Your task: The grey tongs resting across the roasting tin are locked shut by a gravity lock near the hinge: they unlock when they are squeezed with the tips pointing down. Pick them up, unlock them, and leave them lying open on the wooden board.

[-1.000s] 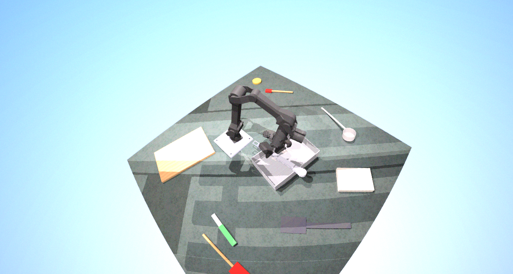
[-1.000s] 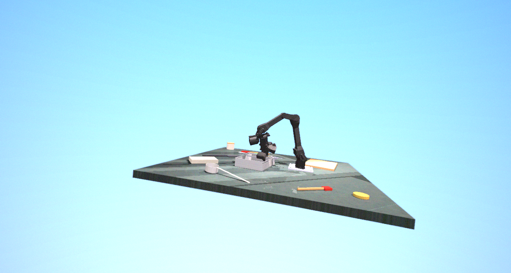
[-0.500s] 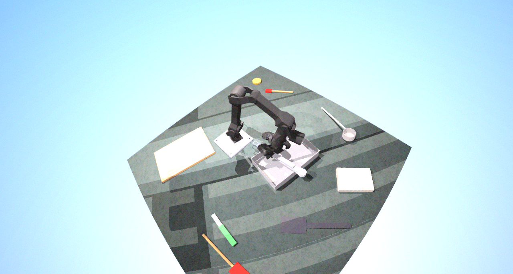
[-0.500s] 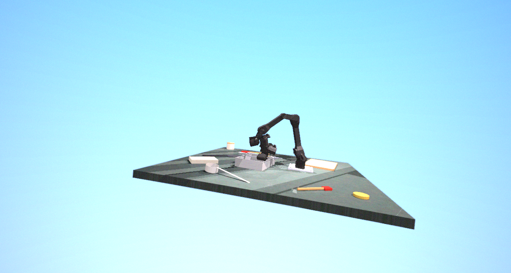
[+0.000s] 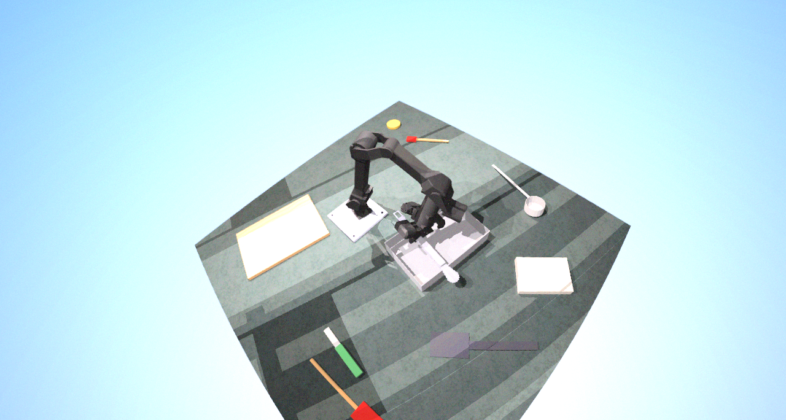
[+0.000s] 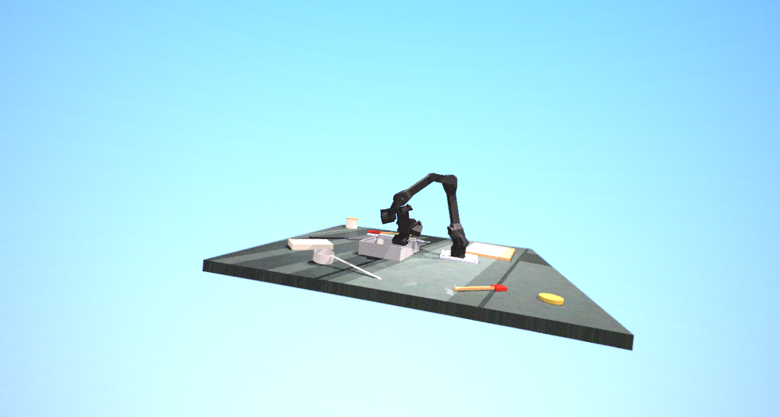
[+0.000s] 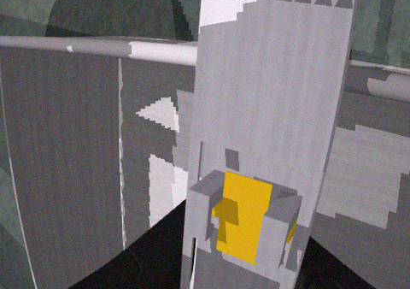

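The grey tongs (image 5: 434, 253) (image 7: 273, 88) lie across the roasting tin (image 5: 461, 241) (image 6: 379, 249) (image 7: 64, 152). Their scalloped tips stick out over its front edge in the top view, and the hinge end lies towards the robot base. A yellow piece (image 7: 245, 212) sits between two grey lugs near the hinge. My gripper (image 5: 414, 241) (image 6: 400, 242) (image 7: 227, 215) points down and is shut on the tongs by these lugs, one black finger at each side. The arms look closed together. The fingertips are partly hidden behind the tongs. The wooden board (image 5: 282, 239) (image 6: 493, 252) bears nothing.
The robot's white base plate (image 5: 343, 222) lies between board and tin. A ladle-like cup (image 5: 534, 206) and a pale block (image 5: 544, 274) lie right of the tin. A dark turner (image 5: 449, 345) and a green-handled tool (image 5: 347, 360) lie in front. A yellow disc (image 5: 393, 124) lies at the back.
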